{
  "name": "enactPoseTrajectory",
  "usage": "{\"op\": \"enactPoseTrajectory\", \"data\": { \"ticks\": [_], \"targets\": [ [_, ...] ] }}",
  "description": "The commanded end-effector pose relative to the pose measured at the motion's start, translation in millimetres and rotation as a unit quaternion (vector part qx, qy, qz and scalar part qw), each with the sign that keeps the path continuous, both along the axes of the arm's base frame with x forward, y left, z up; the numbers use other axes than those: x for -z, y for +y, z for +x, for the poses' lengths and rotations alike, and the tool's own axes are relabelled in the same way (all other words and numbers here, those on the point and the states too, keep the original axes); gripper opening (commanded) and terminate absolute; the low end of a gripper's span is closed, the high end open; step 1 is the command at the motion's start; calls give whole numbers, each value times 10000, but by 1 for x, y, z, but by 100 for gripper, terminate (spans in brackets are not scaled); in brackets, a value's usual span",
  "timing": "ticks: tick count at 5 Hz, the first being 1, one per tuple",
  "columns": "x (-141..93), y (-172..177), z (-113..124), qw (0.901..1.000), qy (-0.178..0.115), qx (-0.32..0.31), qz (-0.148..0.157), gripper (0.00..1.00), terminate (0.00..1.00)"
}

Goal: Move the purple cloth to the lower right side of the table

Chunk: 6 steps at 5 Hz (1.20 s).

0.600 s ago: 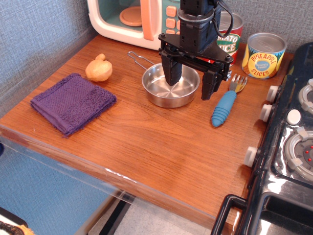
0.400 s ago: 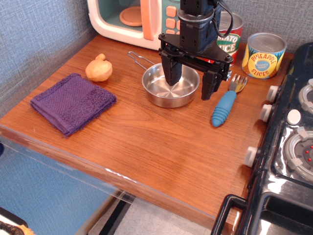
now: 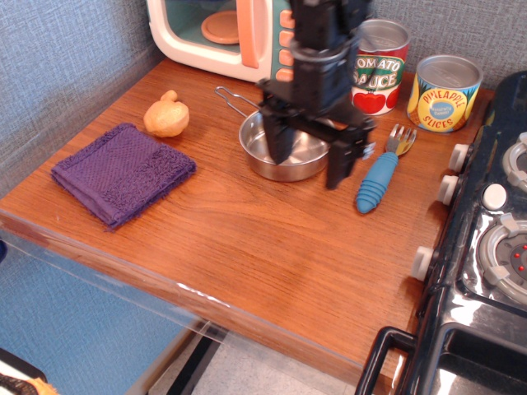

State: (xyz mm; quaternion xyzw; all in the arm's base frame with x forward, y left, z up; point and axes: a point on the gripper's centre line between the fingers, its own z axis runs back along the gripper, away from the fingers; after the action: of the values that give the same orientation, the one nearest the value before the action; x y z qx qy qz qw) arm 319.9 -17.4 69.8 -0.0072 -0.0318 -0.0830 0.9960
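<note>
The hand (image 3: 309, 160) is motion-blurred and hides part of the steel pan (image 3: 284, 150) — the toy microwave (image 3: 226, 33) and stove (image 3: 486, 247) are cropped by the edges.

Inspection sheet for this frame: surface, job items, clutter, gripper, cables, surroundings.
Surface: wooden table, lower right bare.
Job's things: purple cloth lies flat at the left edge, untouched.
Clutter: steel pan, blue-handled fork, tomato sauce can, pineapple can, tan vegetable-like toy.
Grippers: gripper open, empty, over the pan, blurred.
Cables: black cable behind the arm.
Surroundings: toy microwave, black stove, grey wall.
</note>
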Motion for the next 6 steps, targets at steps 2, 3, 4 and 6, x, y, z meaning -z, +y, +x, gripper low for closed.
{"op": "enactPoseTrajectory", "data": {
  "ticks": [2,3,4,6],
  "targets": [
    [-6,120,-33,9966,-615,456,-295,100,0],
    [8,166,-36,9964,-597,580,-135,100,0],
    [12,187,-39,9959,-683,598,-42,100,0],
    [20,182,-29,9964,-616,560,151,100,0]
  ]
}}
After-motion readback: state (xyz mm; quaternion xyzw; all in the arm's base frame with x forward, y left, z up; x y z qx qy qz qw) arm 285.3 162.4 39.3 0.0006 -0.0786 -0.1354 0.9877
